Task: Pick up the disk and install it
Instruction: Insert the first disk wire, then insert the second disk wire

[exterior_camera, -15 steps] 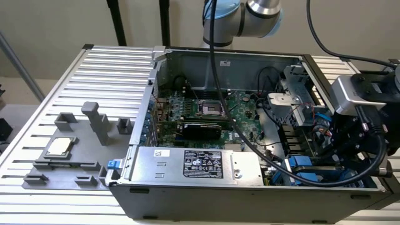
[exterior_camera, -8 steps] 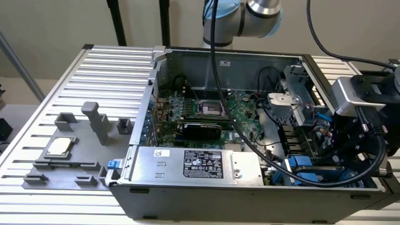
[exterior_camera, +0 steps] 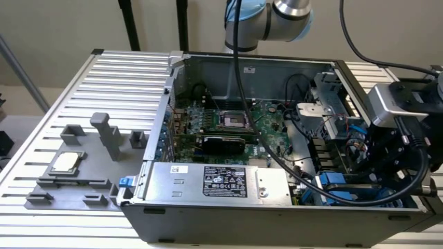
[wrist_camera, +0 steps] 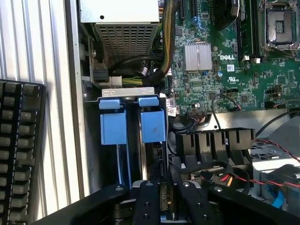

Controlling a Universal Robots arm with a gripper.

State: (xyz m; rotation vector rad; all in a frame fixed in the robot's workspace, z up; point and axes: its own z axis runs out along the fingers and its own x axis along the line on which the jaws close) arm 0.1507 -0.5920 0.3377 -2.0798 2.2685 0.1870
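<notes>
Inside the computer case (exterior_camera: pixel 242 218), the disk (wrist_camera: pixel 152 124) stands on edge in its bay beside another blue carrier (wrist_camera: pixel 113 126). Right above it, the hand (wrist_camera: pixel 165 199) has its fingers a little apart, not pinching it.

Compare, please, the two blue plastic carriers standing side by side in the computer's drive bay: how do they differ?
The blue carrier nearer the keyboard has a longer face than the blue carrier nearer the motherboard. The former reaches further towards the claw. Both stand on edge, with matching blue end tabs.
</notes>
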